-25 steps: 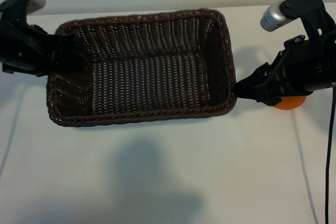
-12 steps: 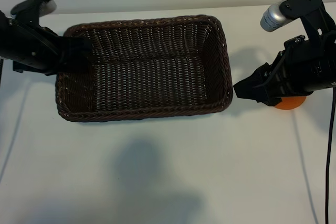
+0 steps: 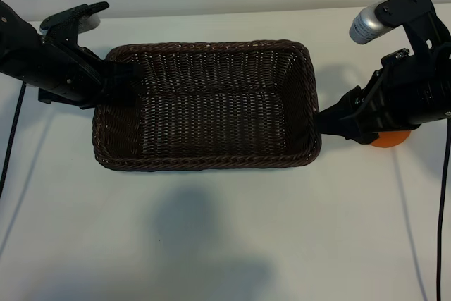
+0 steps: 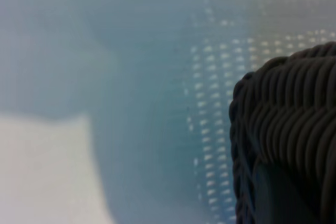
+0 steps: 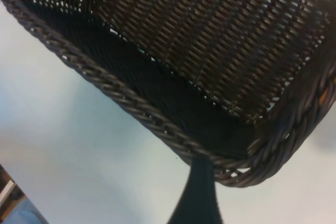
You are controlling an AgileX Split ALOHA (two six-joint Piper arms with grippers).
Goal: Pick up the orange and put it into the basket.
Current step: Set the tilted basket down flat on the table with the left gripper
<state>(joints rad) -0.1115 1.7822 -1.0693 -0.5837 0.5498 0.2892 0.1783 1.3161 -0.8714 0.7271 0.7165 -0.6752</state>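
Note:
The dark brown wicker basket [image 3: 204, 161] lies on the white table, long side across the exterior view. My left gripper [image 3: 116, 75] is shut on its left end rim; the left wrist view shows that weave [image 4: 294, 108] close up. My right gripper [image 3: 325, 121] hovers shut just off the basket's right end wall, holding nothing. One dark finger [image 5: 199, 192] shows in front of the braided rim [image 5: 131, 103] in the right wrist view. The orange [image 3: 391, 140] rests on the table, mostly hidden under the right arm.
A black cable [image 3: 442, 195] hangs down the right edge and another [image 3: 10, 153] trails from the left arm. White tabletop [image 3: 225, 244] stretches in front of the basket, with a soft shadow on it.
The left arm has carried the basket rightward and a little toward the front, until its right end is next to the right gripper. The right arm and the orange have stayed put.

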